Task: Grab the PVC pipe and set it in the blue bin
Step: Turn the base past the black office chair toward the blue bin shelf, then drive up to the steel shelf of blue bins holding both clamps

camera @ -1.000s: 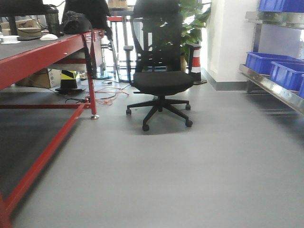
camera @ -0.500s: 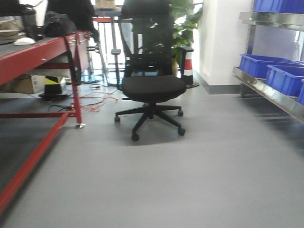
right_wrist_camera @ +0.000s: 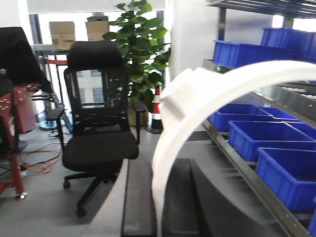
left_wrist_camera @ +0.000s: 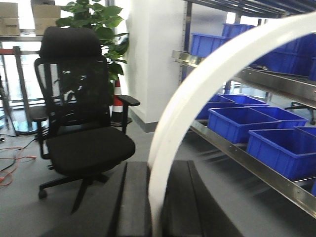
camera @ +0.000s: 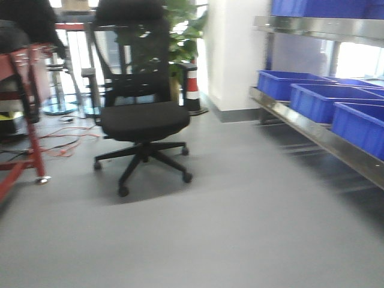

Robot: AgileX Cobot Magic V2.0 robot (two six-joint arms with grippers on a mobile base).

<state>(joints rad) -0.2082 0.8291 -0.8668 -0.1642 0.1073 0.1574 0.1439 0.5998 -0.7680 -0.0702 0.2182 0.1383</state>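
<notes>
Gripping the PVC pipe (right_wrist_camera: 197, 94) in the closed right gripper (right_wrist_camera: 160, 168), long curve rising from the jaws and bending rightward toward the blue bin (right_wrist_camera: 284, 180) at the front edge of the shelf (right_wrist_camera: 239, 165), nearer the right arm, with the left gripper (left_wrist_camera: 159, 170) clamped on a white arc strip (left_wrist_camera: 197, 84).

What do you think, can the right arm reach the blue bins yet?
Probably not. The right claw, gripping the pipe, has nothing blocking it, but the blue bins on the shelf look too far off.
</notes>
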